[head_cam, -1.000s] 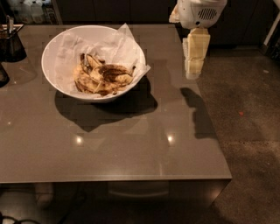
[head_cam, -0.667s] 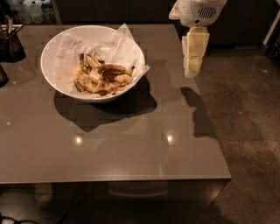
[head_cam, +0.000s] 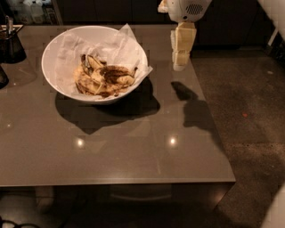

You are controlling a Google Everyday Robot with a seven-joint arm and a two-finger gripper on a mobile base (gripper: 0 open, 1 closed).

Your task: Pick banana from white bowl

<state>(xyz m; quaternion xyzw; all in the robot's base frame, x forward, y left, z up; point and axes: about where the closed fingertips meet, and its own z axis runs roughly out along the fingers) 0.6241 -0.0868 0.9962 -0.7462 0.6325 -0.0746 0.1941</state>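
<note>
The gripper (head_cam: 180, 65) hangs over the far right edge of the table (head_cam: 133, 151), empty, whether open or closed impossible to tell, well apart from the banana (head_cam: 116, 75) lying in the white bowl (head_cam: 50, 57), far left.

The cream, blocky gripper (head_cam: 180, 62) hangs above the far right side of the grey table (head_cam: 133, 151), its white arm (head_cam: 187, 9) cut off by the top edge — in the wide white bowl (head_cam: 51, 58) the brown-blotched yellow bananas (head_cam: 107, 78) overlap too closely to tell apart, and two dark containers (head_cam: 10, 44) are clipped by the left edge.
</note>
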